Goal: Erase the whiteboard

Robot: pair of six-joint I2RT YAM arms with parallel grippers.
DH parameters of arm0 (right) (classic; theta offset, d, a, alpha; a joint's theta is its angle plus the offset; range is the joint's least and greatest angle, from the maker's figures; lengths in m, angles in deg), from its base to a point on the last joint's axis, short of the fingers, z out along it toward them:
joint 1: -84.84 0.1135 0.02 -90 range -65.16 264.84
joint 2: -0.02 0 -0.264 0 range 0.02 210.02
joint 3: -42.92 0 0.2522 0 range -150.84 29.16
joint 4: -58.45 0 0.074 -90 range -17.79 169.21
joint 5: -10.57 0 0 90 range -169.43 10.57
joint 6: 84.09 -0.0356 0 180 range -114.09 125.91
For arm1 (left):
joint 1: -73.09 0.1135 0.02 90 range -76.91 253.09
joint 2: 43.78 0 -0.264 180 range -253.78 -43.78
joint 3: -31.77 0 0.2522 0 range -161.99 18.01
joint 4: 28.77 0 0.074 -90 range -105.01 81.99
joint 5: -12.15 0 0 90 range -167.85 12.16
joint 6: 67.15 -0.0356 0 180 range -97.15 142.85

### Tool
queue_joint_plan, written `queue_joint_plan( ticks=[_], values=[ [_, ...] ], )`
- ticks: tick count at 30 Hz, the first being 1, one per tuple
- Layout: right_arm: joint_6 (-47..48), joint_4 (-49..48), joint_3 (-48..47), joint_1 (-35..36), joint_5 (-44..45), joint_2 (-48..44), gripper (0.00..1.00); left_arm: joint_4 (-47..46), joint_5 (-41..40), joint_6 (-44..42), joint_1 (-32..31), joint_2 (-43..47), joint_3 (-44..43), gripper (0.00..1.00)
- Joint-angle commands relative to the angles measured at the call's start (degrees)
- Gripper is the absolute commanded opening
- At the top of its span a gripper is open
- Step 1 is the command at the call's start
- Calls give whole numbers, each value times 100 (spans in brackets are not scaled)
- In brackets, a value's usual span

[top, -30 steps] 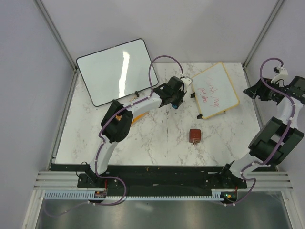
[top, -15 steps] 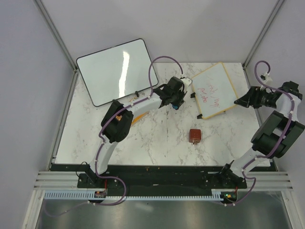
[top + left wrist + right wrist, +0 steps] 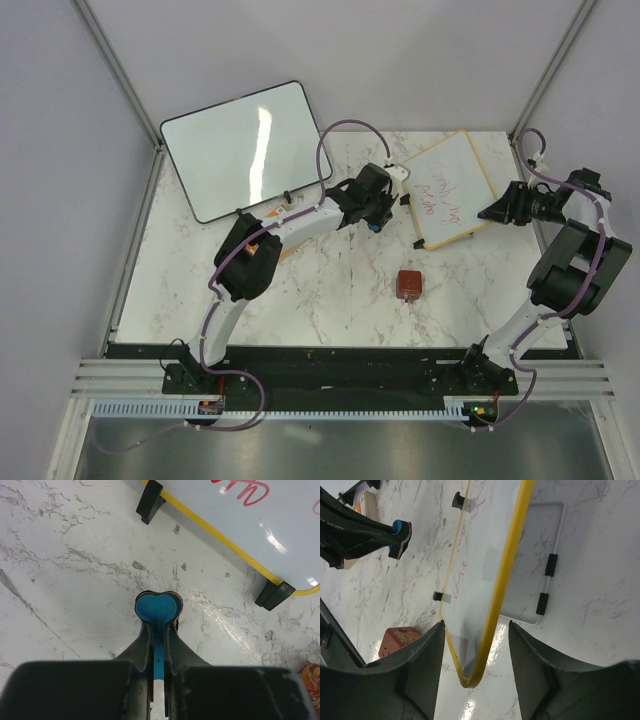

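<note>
The small whiteboard (image 3: 450,190) with a yellow frame and red handwriting stands tilted at the back right of the table. My left gripper (image 3: 376,222) is shut on a blue flat piece with a rounded end (image 3: 159,611), low over the table just short of the board's near edge and its black clip feet (image 3: 150,502). My right gripper (image 3: 490,214) is open. Its jaws stand either side of the board's right corner (image 3: 470,679) without touching the yellow frame (image 3: 502,590). The red writing also shows in the left wrist view (image 3: 247,492).
A larger blank black-framed whiteboard (image 3: 245,148) leans at the back left. A red-brown block (image 3: 409,285) lies on the marble in front of the small board. The board's white wire stand (image 3: 555,565) rests behind it. Walls close in right and back.
My right arm has swung left from the right wall, bringing its open jaws around the small board's right corner. My left gripper has edged slightly right towards the board.
</note>
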Motion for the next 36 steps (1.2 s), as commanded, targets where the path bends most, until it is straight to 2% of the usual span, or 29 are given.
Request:
queue_joint_plan(
  ticks=[1, 9, 14, 16, 23, 30, 36],
  values=[
    [-421, -796, -107, 52, -197, 26, 58, -208, 192, 160, -4, 149, -359, 2],
    [-606, -1263, 121, 368, -198, 79, 50, -208, 245, 169, -13, -54, -737, 2],
    [-597, -1237, 156, 482, -4, 114, 33, -208, 254, 204, -13, -177, -957, 2],
    [-457, -1158, 174, 482, 162, 106, 22, -208, 245, 222, -12, -194, -1019, 2],
    [571, -34, 16, 482, 593, 70, 1, -234, 245, 231, -12, -194, -1080, 2],
    [695, 450, -247, 474, 796, 290, 0, -331, 403, 336, -21, -168, -1107, 2],
    [336, 592, -643, 474, 1033, 527, 0, -594, 448, 493, -153, -317, -1396, 2]
  ],
)
